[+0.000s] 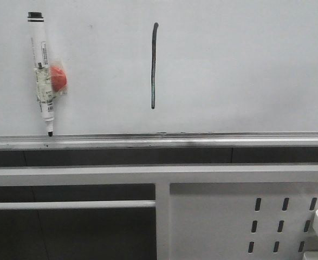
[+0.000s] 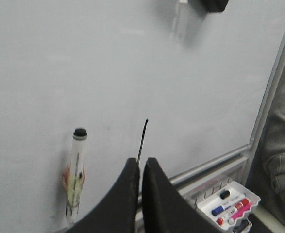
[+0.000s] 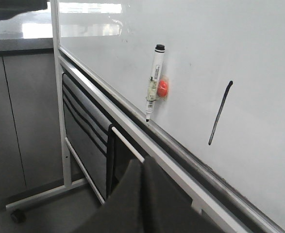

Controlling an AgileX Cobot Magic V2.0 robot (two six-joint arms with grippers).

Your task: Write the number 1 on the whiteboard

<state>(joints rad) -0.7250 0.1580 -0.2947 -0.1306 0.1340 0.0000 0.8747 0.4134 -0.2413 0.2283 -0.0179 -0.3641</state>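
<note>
Nearest in front view: white perforated panel (image 1: pixel 224 216) w/ slots at lower right, a horizontal white bar (image 1: pixel 69 205) to its left, dark gaps behind. No arm shows in front view.

Left gripper (image 2: pixel 141 167): 2 black fingers pressed together, only a thin slit between, nothing held; it sits off the board, apart from it. Right gripper (image 3: pixel 143 167): fingers also together, empty, below and nearer than the rail.

Next back: smudged silver tray rail (image 1: pixel 159 141) running left-right along bottom edge of whiteboard (image 1: pixel 245 70).

On the board itself: number 1 (image 1: pixel 154 65), 1 thin dark stroke, nearly vertical, slightly left of center, its lower end stops above the rail, not touching it. Also seen in wrist views (image 2: pixel 142 141) (image 3: pixel 220 112).

Well left of the stroke: marker pen (image 1: pixel 43 76), white barrel, black cap up, tip down touching or just above the rail. Red round piece (image 1: pixel 58 78) sits beside pen at mid-barrel, on its right side, pen appears stuck to board by it.

Left wrist view also shows a white tray (image 2: pixel 227 204) w/ blue, red, pink markers, off to the right near the rail, and a grey sleeve (image 2: pixel 280 145) at far right edge.
</note>
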